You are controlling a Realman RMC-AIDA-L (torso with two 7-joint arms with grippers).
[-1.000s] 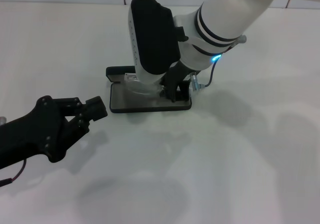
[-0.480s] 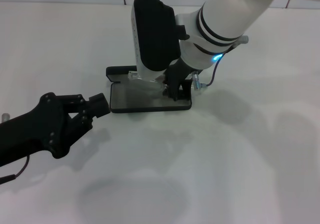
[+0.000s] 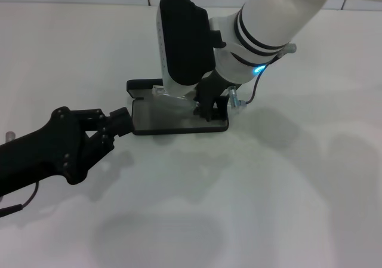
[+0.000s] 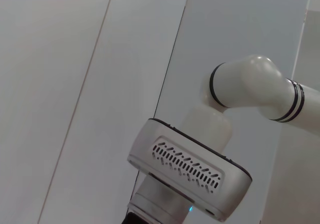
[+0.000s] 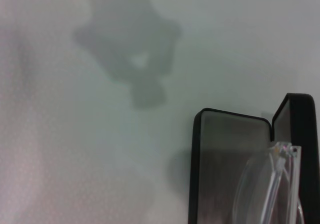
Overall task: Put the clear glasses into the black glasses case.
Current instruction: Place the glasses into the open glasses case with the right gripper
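The black glasses case lies open on the white table, grey lining up, and the right gripper is above it, over its right end. From the head camera the white arm hides most of the clear glasses; the right wrist camera shows them plainly, clear frame over the lining of the case. Whether the right fingers are gripping, I cannot tell. The left gripper reaches in high above the table, tip at the case's left edge, fingers drawn together, holding nothing.
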